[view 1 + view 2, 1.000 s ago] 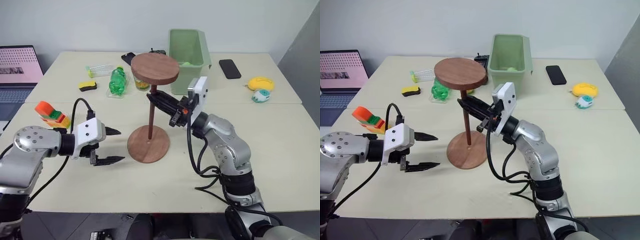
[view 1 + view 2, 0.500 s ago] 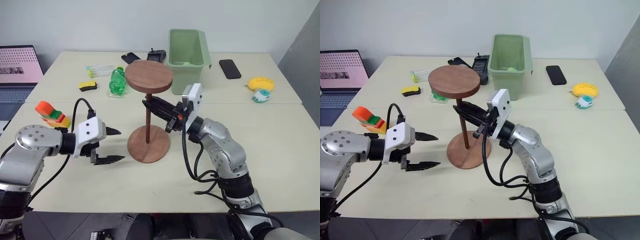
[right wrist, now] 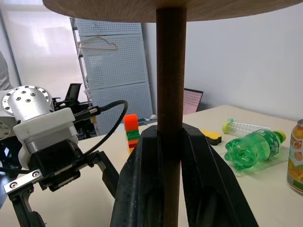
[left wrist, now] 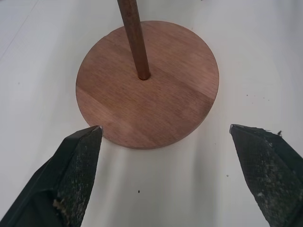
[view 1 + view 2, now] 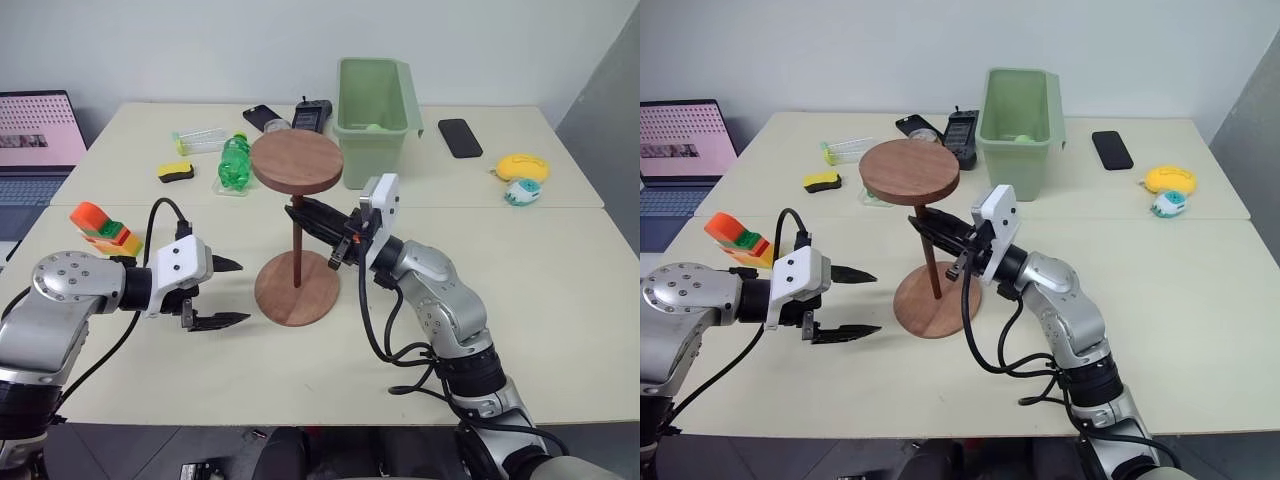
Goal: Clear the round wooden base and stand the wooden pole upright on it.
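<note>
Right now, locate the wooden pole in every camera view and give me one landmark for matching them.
Left eye view: wooden pole stands at centre, disc end up, held by the right gripper.
Right eye view: pole is left of centre, above the round wooden base.
Left wrist view: the rod's foot meets the base's centre hole.
Right wrist view: rod runs upright between the fingers.
Shared landmark: the pole's top disc and the base.

wooden pole (image 3: 170, 118): disc end cut off above right gripper (image 3: 171, 142) | green bottle (image 5: 234, 160): partly hidden behind the disc
</note>
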You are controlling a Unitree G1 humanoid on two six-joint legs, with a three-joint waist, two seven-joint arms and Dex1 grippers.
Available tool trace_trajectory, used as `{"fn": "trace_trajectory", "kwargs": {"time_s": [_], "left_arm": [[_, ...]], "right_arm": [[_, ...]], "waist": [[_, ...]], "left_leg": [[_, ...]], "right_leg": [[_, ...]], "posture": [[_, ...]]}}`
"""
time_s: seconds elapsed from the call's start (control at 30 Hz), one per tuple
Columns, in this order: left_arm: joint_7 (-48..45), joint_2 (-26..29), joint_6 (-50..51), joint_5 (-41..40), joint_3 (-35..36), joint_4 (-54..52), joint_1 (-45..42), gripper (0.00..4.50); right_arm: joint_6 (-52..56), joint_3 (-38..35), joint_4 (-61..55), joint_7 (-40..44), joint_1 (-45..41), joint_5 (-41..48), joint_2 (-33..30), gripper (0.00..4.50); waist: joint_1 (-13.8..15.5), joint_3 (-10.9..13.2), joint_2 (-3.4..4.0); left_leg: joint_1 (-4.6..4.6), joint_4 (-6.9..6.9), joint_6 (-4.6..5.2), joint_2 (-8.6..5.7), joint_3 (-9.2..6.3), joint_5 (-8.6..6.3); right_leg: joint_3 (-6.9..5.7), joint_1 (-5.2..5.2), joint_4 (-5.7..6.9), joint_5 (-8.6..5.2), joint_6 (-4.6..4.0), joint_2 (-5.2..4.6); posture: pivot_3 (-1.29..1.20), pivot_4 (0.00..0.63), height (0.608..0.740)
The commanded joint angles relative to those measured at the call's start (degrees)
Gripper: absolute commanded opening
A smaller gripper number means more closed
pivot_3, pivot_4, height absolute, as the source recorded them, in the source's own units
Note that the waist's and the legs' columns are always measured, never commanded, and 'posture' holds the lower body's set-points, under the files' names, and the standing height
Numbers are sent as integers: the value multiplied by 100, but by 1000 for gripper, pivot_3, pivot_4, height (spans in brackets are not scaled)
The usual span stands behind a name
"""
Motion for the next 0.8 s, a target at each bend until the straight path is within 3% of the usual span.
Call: {"fn": "trace_trajectory", "kwargs": {"time_s": [0.03,0.8], "left_arm": [[-36,6,-69,-81,29,-71,-110,4500],[-62,-10,-171,-40,-5,28,-172,4500]], "right_arm": [[-180,48,-19,0,-28,-31,-5,166],[-125,312,-86,135,235,-129,-271,166]], "waist": [[0,0,0],[0,-1,-1]], "left_leg": [[0,0,0,0,0,0],[6,0,0,0,2,0]], "right_leg": [[0,0,0,0,0,0],[3,3,2,0,0,0]], "posture": [[0,150,740],[0,150,740]]}}
